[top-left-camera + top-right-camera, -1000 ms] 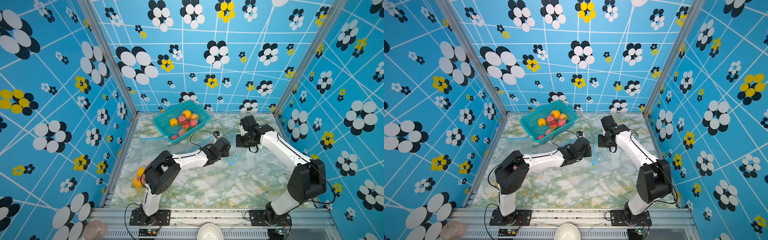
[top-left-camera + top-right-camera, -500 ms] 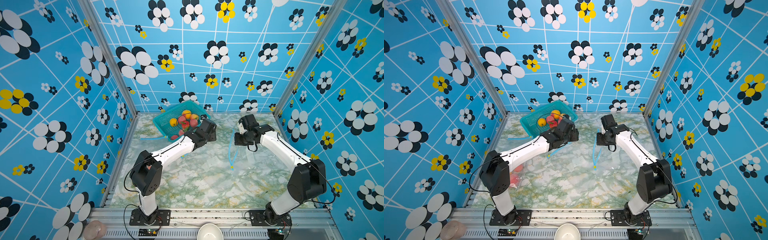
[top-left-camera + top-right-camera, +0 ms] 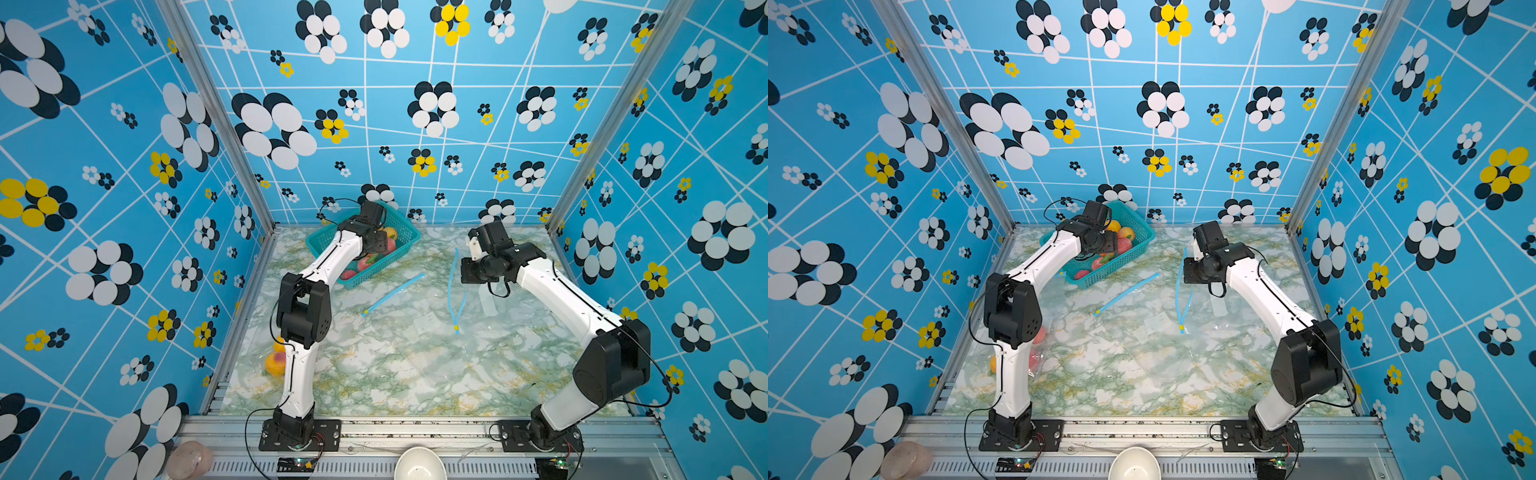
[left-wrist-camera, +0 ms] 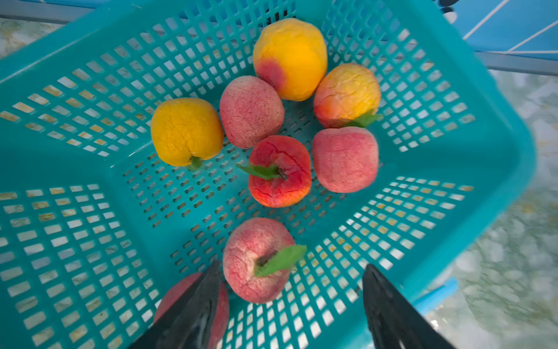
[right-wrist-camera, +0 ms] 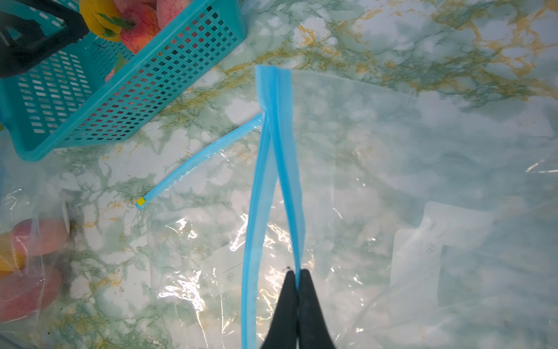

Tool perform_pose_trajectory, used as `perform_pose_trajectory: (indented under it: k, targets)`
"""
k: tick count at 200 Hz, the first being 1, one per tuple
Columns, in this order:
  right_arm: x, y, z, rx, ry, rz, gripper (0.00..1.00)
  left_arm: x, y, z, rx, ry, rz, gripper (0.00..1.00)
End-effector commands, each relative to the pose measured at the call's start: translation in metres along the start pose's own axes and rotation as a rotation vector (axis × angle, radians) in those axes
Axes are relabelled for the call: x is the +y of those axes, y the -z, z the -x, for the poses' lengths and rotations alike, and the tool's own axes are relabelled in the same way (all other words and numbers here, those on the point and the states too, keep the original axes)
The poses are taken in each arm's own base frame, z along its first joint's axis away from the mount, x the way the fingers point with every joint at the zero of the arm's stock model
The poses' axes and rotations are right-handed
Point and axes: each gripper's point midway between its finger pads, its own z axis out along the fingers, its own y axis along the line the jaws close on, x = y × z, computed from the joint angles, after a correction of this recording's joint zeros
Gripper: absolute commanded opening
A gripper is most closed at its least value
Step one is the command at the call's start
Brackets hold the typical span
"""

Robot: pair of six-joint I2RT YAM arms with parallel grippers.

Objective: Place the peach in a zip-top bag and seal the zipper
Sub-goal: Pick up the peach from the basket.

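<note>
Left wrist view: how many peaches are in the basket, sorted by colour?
Yellow peaches: 2
Yellow-and-pink peach: 1
Pink or red peaches: 5, one partly hidden
Total: 8 in the basket

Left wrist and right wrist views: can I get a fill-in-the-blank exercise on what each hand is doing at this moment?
1. The left hand is ____ above the teal basket.
2. The right hand is shut on the ____ zipper strip of the zip-top bag.
3. The pink peach under the left hand has a ____ leaf.
Missing words: open; blue; green.
</note>
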Motion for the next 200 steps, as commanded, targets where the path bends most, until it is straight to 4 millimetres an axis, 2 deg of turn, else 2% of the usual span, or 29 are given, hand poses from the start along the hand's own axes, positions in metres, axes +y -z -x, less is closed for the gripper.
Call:
perform_pose_trajectory:
  k: [1, 37, 68, 114, 166, 200]
  targets:
    - [0.009, -0.004, 0.0, 0.021, -0.011, 0.026, 0.0, 0.025, -0.01, 0.014, -0.002, 0.024, 0.046, 0.76]
    - [0.012, -0.005, 0.001, 0.027, -0.006, 0.024, 0.0, 0.054, -0.038, 0.033, -0.031, 0.098, 0.1, 0.77]
    - [0.012, -0.005, 0.002, 0.029, -0.002, 0.02, 0.0, 0.07, -0.059, 0.039, -0.019, 0.142, 0.113, 0.78]
    - [0.018, -0.003, 0.007, 0.009, -0.021, 0.048, 0.0, 0.083, -0.086, 0.031, 0.021, 0.182, 0.109, 0.79]
    - [0.024, 0.002, 0.012, -0.003, -0.018, 0.064, 0.0, 0.097, -0.105, 0.021, 0.048, 0.22, 0.113, 0.79]
    - [0.027, 0.001, 0.01, 0.002, -0.02, 0.066, 0.0, 0.102, -0.113, 0.021, 0.051, 0.251, 0.09, 0.73]
